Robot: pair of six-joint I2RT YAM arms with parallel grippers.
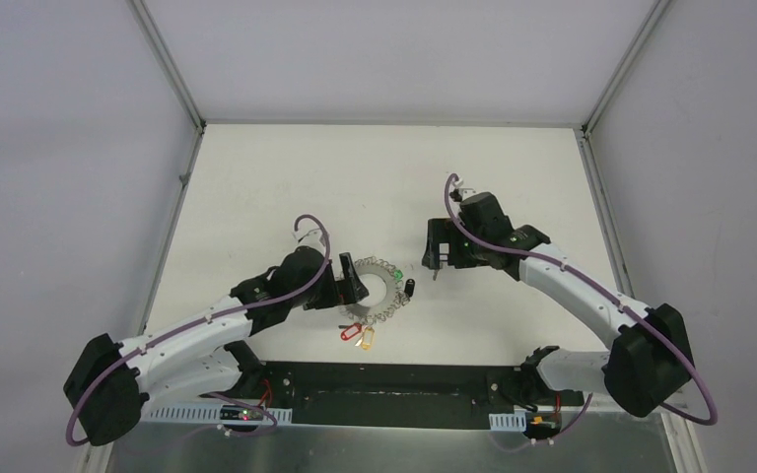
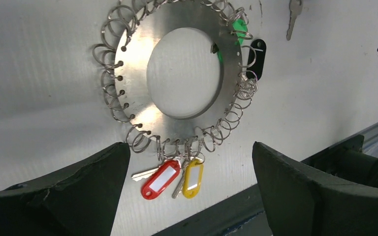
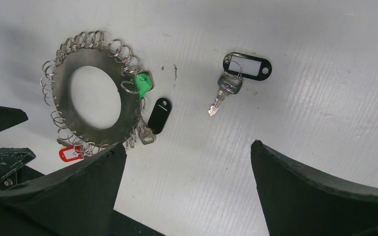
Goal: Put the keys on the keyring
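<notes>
The keyring (image 1: 382, 300), a flat grey ring edged with small metal loops, lies on the table between the arms. A green-tagged key (image 3: 141, 83) rests among the loops on its right edge. Just below it a black-tagged key (image 3: 159, 115) lies against the loops; whether either is threaded I cannot tell. Another black-tagged key (image 3: 247, 66) lies loose on the table, apart from the ring. My left gripper (image 2: 191, 147) hangs open at the ring's near-left edge (image 2: 133, 73), holding nothing. My right gripper (image 3: 188, 144) is open and empty, above the table to the right of the ring.
A red-tagged key (image 2: 161, 178) and a yellow-tagged key (image 2: 193, 178) hang from loops on the ring's near edge. The dark base rail (image 1: 384, 379) runs along the table's near edge. Grey walls enclose the white table (image 1: 375, 168) on three sides.
</notes>
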